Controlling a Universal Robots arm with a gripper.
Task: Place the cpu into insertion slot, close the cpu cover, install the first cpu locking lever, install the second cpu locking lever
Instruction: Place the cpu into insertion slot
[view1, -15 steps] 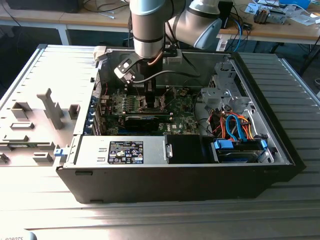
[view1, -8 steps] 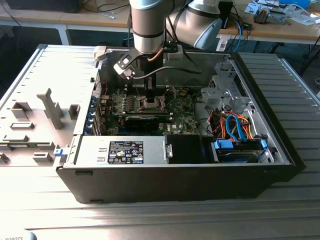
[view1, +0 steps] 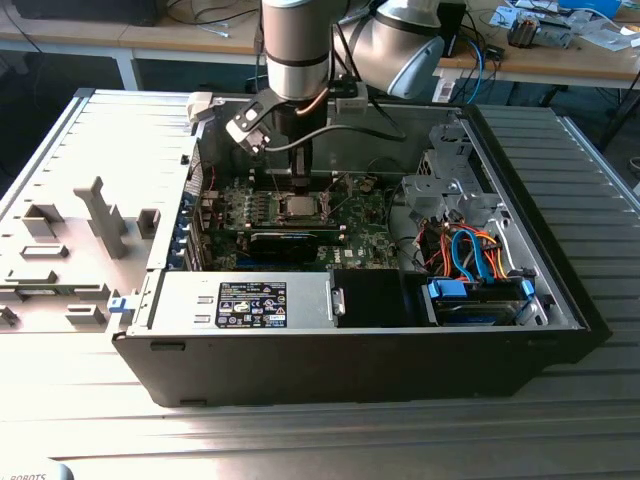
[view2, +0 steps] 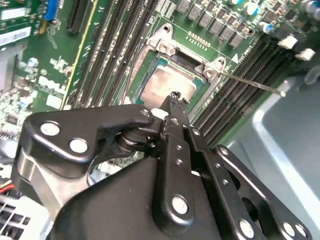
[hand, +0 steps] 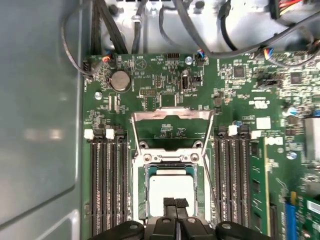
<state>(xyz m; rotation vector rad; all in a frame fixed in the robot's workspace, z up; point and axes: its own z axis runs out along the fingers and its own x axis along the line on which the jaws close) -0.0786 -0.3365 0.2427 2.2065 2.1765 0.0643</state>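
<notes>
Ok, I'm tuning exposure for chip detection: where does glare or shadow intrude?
First wrist view: the cpu top washes pale, bright patch on the case wall. Second wrist view: the cpu glints warm past the dark gripper. Exterior view: the table glares on the exterior view's left.

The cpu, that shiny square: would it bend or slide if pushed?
Probably stiff: the cpu has a flat metal top. It likely won't slide, sitting inside the rim of the insertion slot. That smooth top may be slippery for the gripper.
</notes>
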